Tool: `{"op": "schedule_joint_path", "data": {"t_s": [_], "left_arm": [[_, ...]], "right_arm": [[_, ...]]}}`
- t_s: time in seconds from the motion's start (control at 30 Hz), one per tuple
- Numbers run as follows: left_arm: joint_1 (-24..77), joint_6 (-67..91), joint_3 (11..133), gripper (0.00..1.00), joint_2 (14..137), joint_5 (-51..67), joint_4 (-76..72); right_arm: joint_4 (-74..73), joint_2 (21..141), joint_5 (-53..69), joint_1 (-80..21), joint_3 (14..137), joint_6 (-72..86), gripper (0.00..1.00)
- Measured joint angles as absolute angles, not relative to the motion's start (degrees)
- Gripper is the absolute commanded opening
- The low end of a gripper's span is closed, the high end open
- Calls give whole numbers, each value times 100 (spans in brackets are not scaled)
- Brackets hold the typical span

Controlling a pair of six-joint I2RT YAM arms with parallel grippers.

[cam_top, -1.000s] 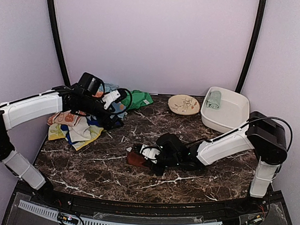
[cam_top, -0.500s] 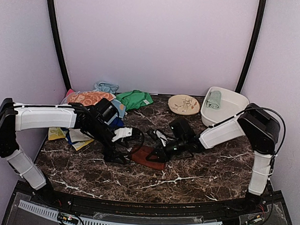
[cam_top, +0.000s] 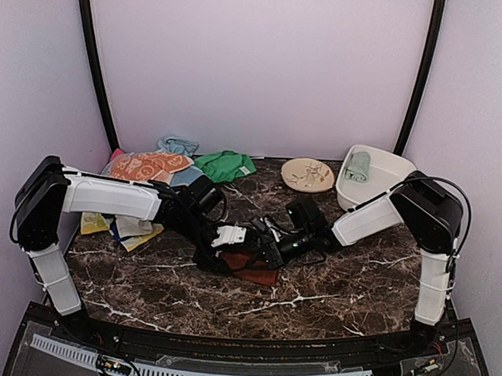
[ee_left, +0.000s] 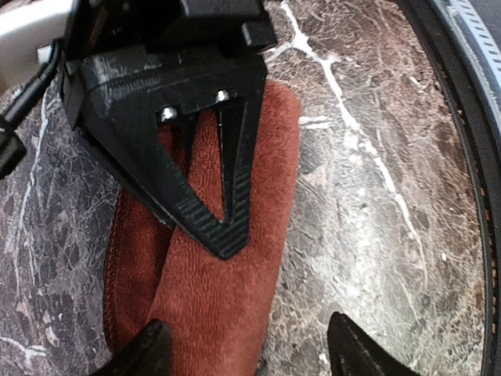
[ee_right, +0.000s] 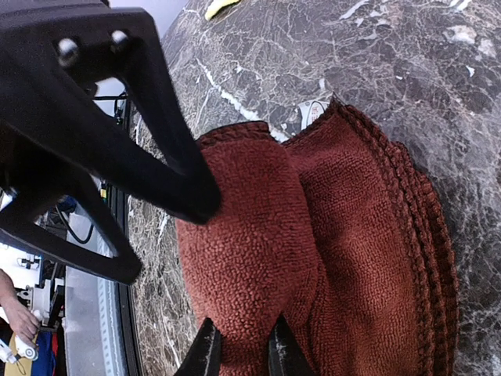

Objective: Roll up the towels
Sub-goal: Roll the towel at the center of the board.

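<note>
The towel [ee_right: 313, 235] is rust-red terry cloth, nubbly and matt, with a corded hem. Under it the table [cam_top: 347, 284] looks like polished dark marble, glossy and white-veined. The right gripper [ee_left: 221, 235] is matt black plastic, ribbed near its tip.

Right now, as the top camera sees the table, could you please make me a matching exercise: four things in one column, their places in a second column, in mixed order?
1. maroon towel
2. pale mint towel
3. round plate
4. bright green cloth

A. inside the white tub
B. back edge, beside the orange patterned cloth
C. middle of the table
D. flat on the table, next to the tub

Pairs: 1-C, 2-A, 3-D, 4-B
</note>
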State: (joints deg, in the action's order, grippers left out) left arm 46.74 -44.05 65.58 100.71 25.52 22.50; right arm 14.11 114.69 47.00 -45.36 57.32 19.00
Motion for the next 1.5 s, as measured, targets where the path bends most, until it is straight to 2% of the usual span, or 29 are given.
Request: {"op": "schedule_joint_path", "data": {"t_s": [0.27, 0.33, 0.43, 0.53, 0.67, 0.73, 0.87, 1.13, 1.17, 1.2, 1.23, 1.37, 1.5], "left_arm": [[4716, -4392, 6624, 57, 10453, 2357, 1833], [4716, -4379, 6681, 50, 10510, 2355, 1796], [4716, -4364, 6785, 31, 10632, 2359, 1806], [4713, -4370, 6934, 28, 10768, 2423, 1984], [4709, -4309, 7284, 14, 11017, 2641, 2270], [4709, -4270, 7474, 13, 11172, 2768, 2370], [4709, -4224, 7616, 13, 11290, 2954, 2484], [4628, -4198, 7822, 13, 11478, 3227, 2744], [4624, -4195, 7841, 13, 11493, 3253, 2766], [4619, -4195, 7852, 13, 11507, 3286, 2799], [4617, -4198, 7865, 13, 11520, 3326, 2823], [4617, -4193, 8042, 13, 11653, 3529, 3063], [4611, -4112, 8372, 13, 11896, 3717, 3387]], "right_arm": [[1415, 11478, 4694, -4525, 5732, 2064, 13], [1422, 11478, 4694, -4525, 5732, 2075, 13], [1444, 11478, 4687, -4525, 5732, 2091, 18], [1509, 11445, 4622, -4525, 5682, 2062, 24], [1752, 11126, 4316, -4525, 5295, 1973, 30], [1826, 10875, 4034, -4525, 5050, 1883, 34], [1879, 10318, 3485, -4525, 4630, 1664, 50], [1929, 9441, 2683, -4504, 4062, 1280, 52], [1938, 9277, 2591, -4493, 3924, 1245, 63], [1973, 9076, 2480, -4488, 3752, 1214, 95], [1988, 8823, 2355, -4480, 3559, 1181, 99], [2056, 7640, 1584, -4473, 2888, 1004, 100], [2097, 6584, 261, -4473, 2641, 1293, 100]]}}
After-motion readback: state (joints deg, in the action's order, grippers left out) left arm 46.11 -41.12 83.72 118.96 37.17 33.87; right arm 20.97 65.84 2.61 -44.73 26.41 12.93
